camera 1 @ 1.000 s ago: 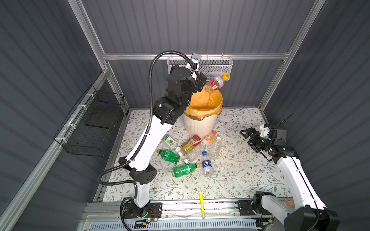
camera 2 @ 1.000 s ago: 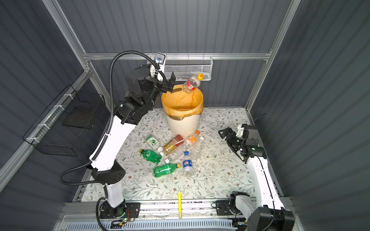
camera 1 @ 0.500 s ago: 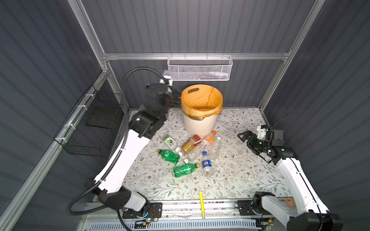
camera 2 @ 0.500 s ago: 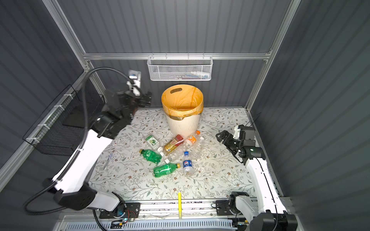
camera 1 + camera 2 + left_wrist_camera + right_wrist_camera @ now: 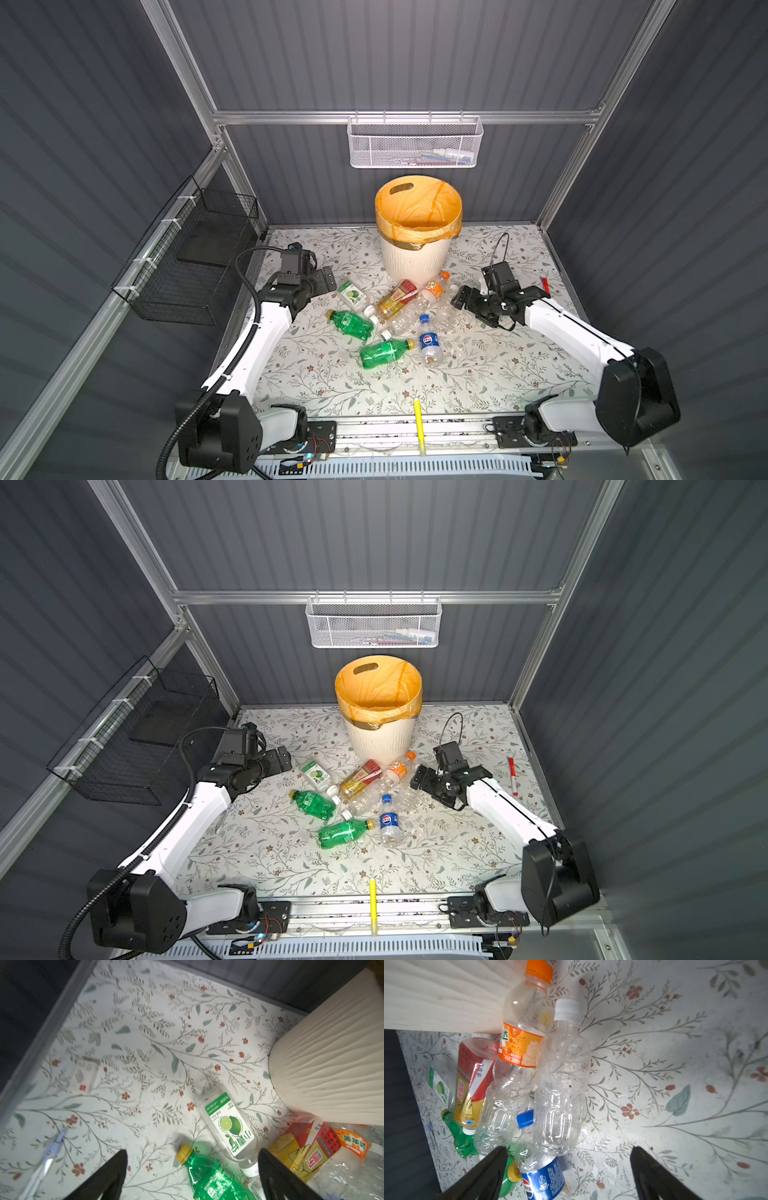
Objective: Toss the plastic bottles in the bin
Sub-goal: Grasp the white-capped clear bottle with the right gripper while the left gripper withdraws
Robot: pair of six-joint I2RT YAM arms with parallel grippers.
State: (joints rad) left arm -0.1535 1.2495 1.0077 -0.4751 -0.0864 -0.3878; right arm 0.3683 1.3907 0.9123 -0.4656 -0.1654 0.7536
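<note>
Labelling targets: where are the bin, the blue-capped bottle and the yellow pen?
bin (image 5: 415,259), in a top view, ribbed wall
blue-capped bottle (image 5: 428,340), in a top view, blue label
yellow pen (image 5: 419,424), in a top view, mid-barrel

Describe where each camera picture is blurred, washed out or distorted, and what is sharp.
Left wrist view: the lime-label bottle is crisp, the pale pen smeared. Right wrist view: the bin wall is washed out nearly white, the clear white-capped bottle sharp. In both top views the frame posts splay outward, a wide-angle effect, and the tabletop shows a brighter patch near its front edge.
</note>
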